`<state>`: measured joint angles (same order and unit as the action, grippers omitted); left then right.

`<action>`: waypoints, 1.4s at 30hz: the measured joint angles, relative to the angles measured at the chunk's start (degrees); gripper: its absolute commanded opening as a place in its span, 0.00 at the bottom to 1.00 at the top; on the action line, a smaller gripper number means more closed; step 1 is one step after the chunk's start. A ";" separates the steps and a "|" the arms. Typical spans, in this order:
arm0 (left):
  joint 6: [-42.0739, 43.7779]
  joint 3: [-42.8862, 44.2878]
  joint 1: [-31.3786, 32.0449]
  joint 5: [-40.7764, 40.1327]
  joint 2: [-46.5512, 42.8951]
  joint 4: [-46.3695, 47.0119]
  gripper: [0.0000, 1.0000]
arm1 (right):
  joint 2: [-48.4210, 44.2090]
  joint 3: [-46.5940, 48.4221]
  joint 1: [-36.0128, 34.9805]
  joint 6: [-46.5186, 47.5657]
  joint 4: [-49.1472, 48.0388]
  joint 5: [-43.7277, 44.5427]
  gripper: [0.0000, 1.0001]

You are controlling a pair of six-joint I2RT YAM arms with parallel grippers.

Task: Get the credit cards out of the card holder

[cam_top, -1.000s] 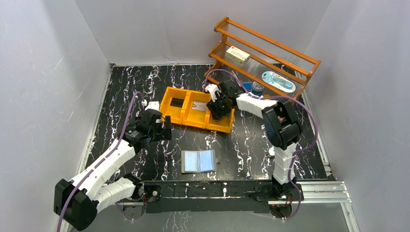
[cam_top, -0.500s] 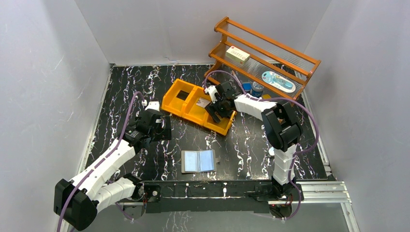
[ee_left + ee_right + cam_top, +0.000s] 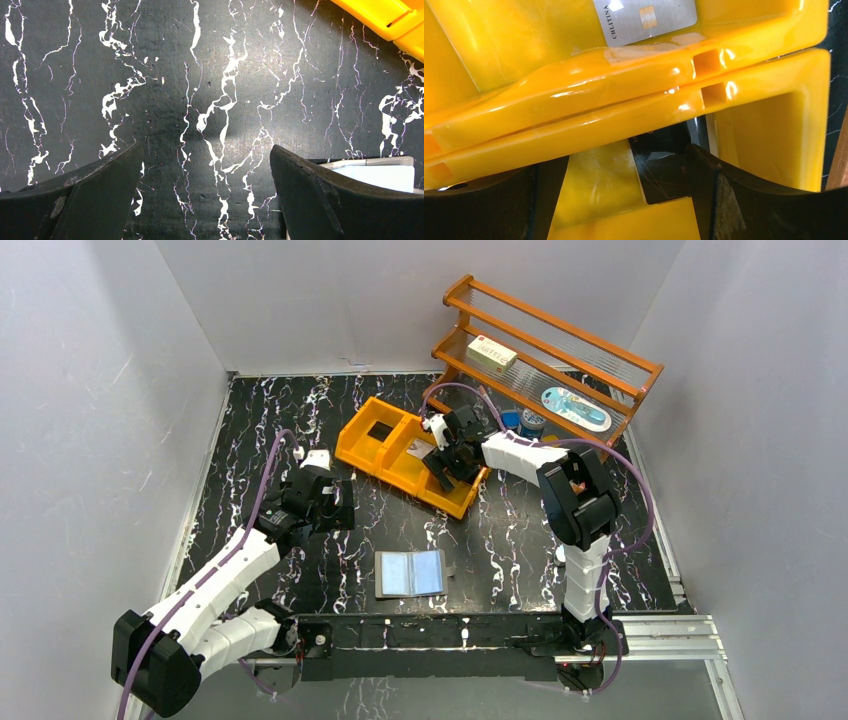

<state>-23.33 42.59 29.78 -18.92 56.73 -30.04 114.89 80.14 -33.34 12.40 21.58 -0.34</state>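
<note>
The card holder [image 3: 410, 573] lies open and flat near the table's front edge, its pale blue lining up; one corner of it [image 3: 380, 171] shows past my left gripper's right finger. The left gripper [image 3: 335, 508] [image 3: 205, 147] hangs open over bare marble, left of the holder. A silvery grey credit card [image 3: 646, 20] [image 3: 420, 450] lies in the middle compartment of the orange bin [image 3: 362, 448]. A black credit card [image 3: 661, 170] lies on the floor of the right compartment. My right gripper [image 3: 446, 468] [image 3: 626, 155] is open just above it, the card's edge beside the right finger.
The bin's left compartment holds a dark rectangle [image 3: 380, 431]. At the back right stands a wooden rack [image 3: 600, 365] with a cream box [image 3: 492, 354] and a blue pack [image 3: 575, 407]. A small can [image 3: 531, 423] sits below it. White walls close in three sides.
The right gripper has opened wide over the bin's right compartment. The bin has swung round, its left end now farther back. The left arm has not moved.
</note>
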 measured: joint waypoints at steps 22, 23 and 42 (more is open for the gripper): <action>0.20 0.00 0.00 0.31 0.17 0.00 0.98 | -1.29 -4.02 -0.07 -2.19 -7.50 -0.72 0.79; 0.20 0.00 0.00 0.31 0.17 0.00 0.98 | -1.33 -3.93 -0.22 -2.49 -7.04 -0.11 0.82; 0.20 0.00 0.00 1.29 3.37 1.25 0.99 | -0.76 -6.47 -0.94 -8.15 -10.51 2.25 0.91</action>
<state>-23.14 42.59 29.78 -17.63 60.10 -28.80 114.13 73.67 -34.28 4.25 11.07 1.91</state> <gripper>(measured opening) 0.983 0.943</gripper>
